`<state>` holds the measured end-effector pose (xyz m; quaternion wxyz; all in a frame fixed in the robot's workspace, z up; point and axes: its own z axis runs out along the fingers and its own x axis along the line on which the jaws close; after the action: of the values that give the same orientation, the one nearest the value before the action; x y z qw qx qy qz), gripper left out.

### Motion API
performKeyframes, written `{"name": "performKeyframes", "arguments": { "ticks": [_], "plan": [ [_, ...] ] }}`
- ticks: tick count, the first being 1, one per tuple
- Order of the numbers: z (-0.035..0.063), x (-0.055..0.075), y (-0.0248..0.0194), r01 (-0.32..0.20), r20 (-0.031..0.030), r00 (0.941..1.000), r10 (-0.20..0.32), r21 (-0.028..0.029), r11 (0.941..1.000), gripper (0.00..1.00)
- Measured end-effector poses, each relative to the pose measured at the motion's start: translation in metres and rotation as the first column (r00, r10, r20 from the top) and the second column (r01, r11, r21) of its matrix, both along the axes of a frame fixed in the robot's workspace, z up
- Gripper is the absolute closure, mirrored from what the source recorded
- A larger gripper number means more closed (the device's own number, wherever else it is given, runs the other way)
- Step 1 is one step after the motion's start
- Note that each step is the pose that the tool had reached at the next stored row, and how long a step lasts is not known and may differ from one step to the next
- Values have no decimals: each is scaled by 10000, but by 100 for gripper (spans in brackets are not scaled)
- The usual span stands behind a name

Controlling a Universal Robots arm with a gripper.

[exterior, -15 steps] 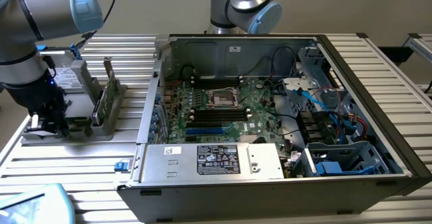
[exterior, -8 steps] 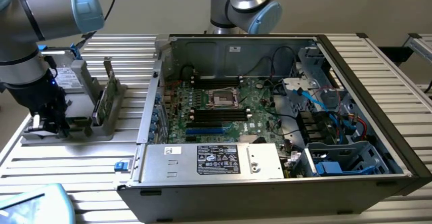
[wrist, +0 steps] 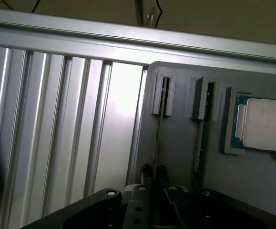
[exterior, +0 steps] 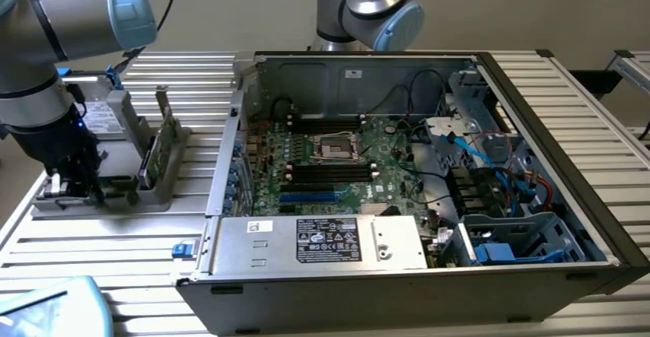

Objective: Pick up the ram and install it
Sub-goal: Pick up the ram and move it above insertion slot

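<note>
In the wrist view, the ram (wrist: 156,136) stands on edge in a slot of the grey holder (wrist: 176,143), seen as a thin green line. My gripper (wrist: 154,171) is over that slot, its two fingertips close on either side of the stick's edge. A second stick (wrist: 199,143) stands in the neighbouring slot. In the exterior view, my gripper (exterior: 76,191) is lowered onto the grey holder (exterior: 122,200) at the exterior view's left, and the second green stick (exterior: 157,153) stands upright beside it. The motherboard's black memory slots (exterior: 330,171) lie in the open computer case (exterior: 406,162).
A square silver processor chip (wrist: 264,124) lies in a recess of the holder beside the slots. A silver drive with a white label (exterior: 97,116) stands behind my gripper. A second arm's base (exterior: 361,10) rises behind the case. The ribbed aluminium table (exterior: 102,238) surrounds everything.
</note>
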<state>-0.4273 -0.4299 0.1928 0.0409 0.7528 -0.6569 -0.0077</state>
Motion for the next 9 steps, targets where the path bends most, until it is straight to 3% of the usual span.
{"name": "performKeyframes", "arguments": {
  "ticks": [9],
  "plan": [
    [-1,0,0,0,1,10000,0,1,10000,85]
  ]
}}
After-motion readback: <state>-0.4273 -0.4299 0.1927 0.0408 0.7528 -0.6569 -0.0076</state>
